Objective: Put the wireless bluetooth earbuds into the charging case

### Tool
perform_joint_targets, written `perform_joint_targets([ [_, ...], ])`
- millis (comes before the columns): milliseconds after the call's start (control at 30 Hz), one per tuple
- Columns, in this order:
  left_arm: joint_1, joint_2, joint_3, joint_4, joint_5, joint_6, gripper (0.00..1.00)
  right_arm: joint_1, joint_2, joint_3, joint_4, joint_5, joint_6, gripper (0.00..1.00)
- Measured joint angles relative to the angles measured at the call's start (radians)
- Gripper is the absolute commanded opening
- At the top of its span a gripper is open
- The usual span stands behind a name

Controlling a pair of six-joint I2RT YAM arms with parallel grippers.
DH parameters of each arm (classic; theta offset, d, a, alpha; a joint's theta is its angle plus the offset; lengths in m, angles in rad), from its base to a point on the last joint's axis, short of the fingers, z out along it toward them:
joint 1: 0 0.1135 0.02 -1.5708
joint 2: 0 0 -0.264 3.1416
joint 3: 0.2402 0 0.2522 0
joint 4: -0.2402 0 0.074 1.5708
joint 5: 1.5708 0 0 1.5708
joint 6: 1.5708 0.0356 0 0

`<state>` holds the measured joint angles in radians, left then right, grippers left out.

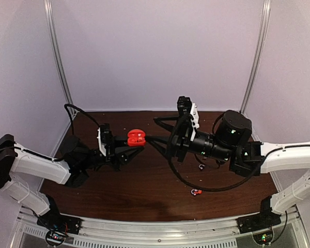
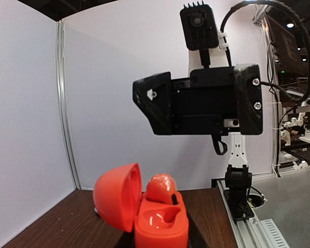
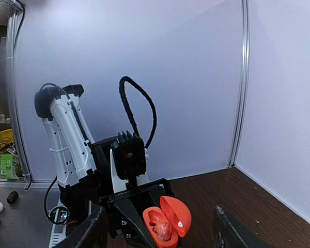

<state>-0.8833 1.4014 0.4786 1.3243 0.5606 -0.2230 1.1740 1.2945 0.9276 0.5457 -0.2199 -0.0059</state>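
Note:
The red charging case (image 1: 136, 137) hangs above the table with its lid (image 2: 116, 196) swung open, and my left gripper (image 1: 130, 144) is shut on its base (image 2: 160, 230). One red earbud (image 2: 160, 188) sits in the far socket; the near socket (image 2: 168, 218) is bare. My right gripper (image 1: 152, 130) is just right of the case, facing it, with its fingers (image 3: 90, 232) spread wide on either side of the case (image 3: 165, 222) and holding nothing. Another red earbud (image 1: 196, 192) and a silvery one (image 1: 201, 166) lie on the table under the right arm.
The dark wooden table (image 1: 119, 191) is walled by white panels at the back and sides. A metal rail (image 1: 144, 227) runs along the near edge. The right arm's black cable (image 1: 181, 178) loops low over the table near the loose earbuds.

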Motion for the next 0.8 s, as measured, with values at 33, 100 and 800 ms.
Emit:
perform_joint_targets([
  [33, 0.001, -0.003, 0.000, -0.007, 0.000, 0.001, 0.00, 0.000, -0.011, 0.010, -0.034, 0.007, -0.002, 0.71],
  [100, 0.002, -0.006, -0.002, -0.014, -0.001, 0.003, 0.00, 0.000, -0.042, 0.017, -0.111, 0.032, 0.004, 0.71],
  [800, 0.026, -0.018, -0.034, -0.069, -0.060, -0.003, 0.00, -0.110, -0.079, -0.166, -0.977, 0.105, 0.422, 0.57],
])
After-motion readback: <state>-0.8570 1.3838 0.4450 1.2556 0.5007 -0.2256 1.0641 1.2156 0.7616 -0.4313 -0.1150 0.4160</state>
